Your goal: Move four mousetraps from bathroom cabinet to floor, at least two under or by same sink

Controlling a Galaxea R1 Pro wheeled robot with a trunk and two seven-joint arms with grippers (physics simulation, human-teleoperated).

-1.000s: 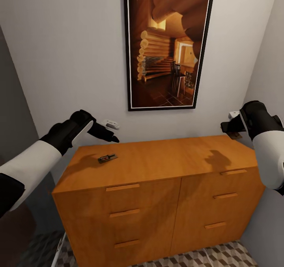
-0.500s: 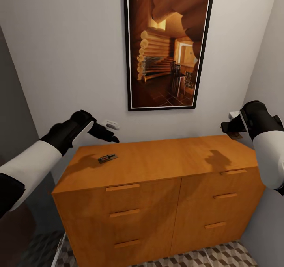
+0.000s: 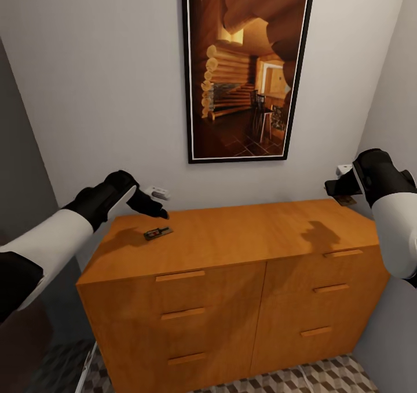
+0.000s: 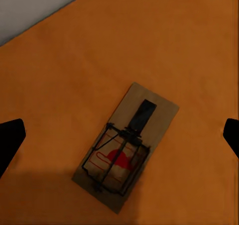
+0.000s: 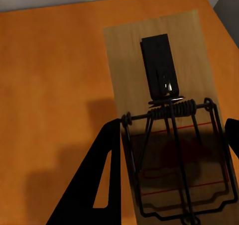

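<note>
Grey-walled bathroom corner, framed picture (image 3: pixel 246 68) above the cabinet (image 3: pixel 231 277). One mousetrap (image 3: pixel 157 232) lies flat on the cabinet top at 9 o'clock, directly under the left gripper (image 3: pixel 152 203), jaws apart. Right gripper (image 3: pixel 339 187) holds a second mousetrap (image 5: pixel 169 120), jaws clamped on it.

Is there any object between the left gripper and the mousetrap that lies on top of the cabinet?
Nothing visible stands in the way. The left gripper hangs open above the mousetrap, which lies alone on the cabinet top. In the left wrist view the mousetrap sits between the two fingertips, with bare wood around it.
</note>
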